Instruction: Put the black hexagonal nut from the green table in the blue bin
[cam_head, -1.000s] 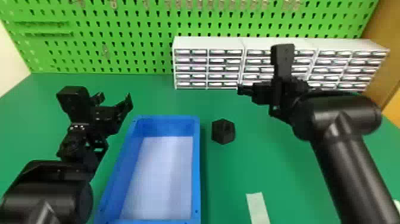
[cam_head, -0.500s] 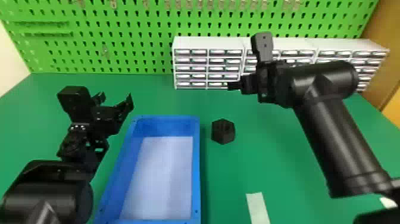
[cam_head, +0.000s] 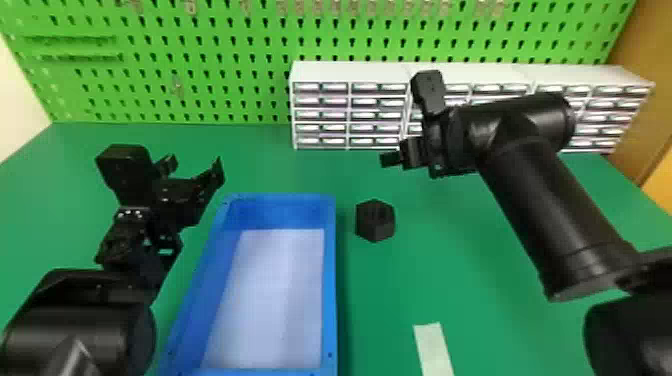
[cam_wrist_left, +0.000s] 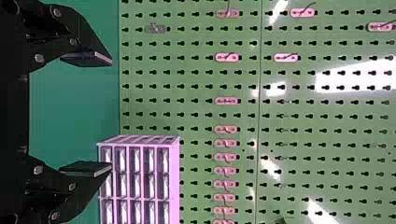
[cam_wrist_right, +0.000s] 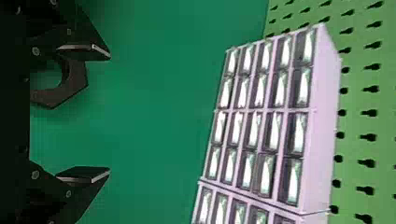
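- Getting the black nut (cam_head: 375, 220) is the job now, I think; it sits on the green surface (cam_head: 475, 280), just to the right of the blue bin (cam_head: 329, 300), near but apart.
- R hand (cam_wrist_right: 109, 113) is the one to use (my guess, b/c it's on the nut's side). It's up high, spread wide, w/ nothing btwn its fingers.
- L hand (cam_wrist_left: 111, 114) is spread too, up by the bin's far left corner. It can wait there & keep out of the way.
- First, bring R hand over the nut & tip it so the fingers point down. The R wrist view shows the nut nearer one finger than the other, so shift across 'til it's in the middle.
- Turn the hand so each finger meets a flat side, not a corner. A nut w/ six sides could spin or slip if pinched on corners.
- Go down slow, w/ the fingers spread wider than the nut. Watch the bin's rim, b/c a finger could bump it.
- Stop just above the surface, then squeeze 'til both fingers press evenly. Don't let the tips scrape.
- Lift straight up, higher than the rim, before going left. Then lower the nut inside the bin & let go softly, so it doesn't bounce.
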